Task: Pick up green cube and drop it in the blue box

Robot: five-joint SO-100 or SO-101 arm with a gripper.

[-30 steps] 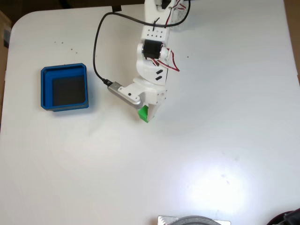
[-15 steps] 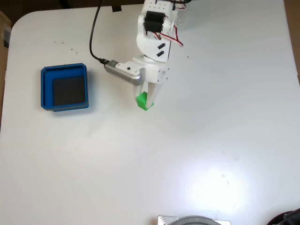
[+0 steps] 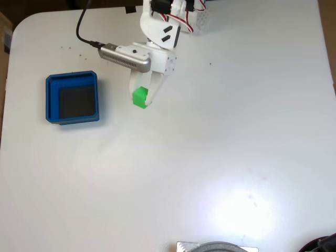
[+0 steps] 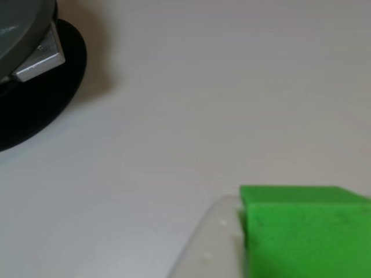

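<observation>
In the fixed view the white arm reaches down from the top edge, and its gripper (image 3: 140,100) is shut on the green cube (image 3: 139,97), held above the white table. The blue box (image 3: 72,97), a shallow tray with a dark floor, lies to the left of the cube, about one box-width away. In the other view the green cube (image 4: 304,231) sits at the bottom right against a white finger (image 4: 211,246).
A silver camera module (image 3: 125,56) with a black cable (image 3: 84,22) sticks out leftward from the wrist. A grey round object (image 3: 218,247) sits at the table's bottom edge, and a grey-black round base (image 4: 29,69) shows in the other view.
The gripper has swung up and to the left with the green cube in it, closing the distance to the blue box. The box has not moved.
</observation>
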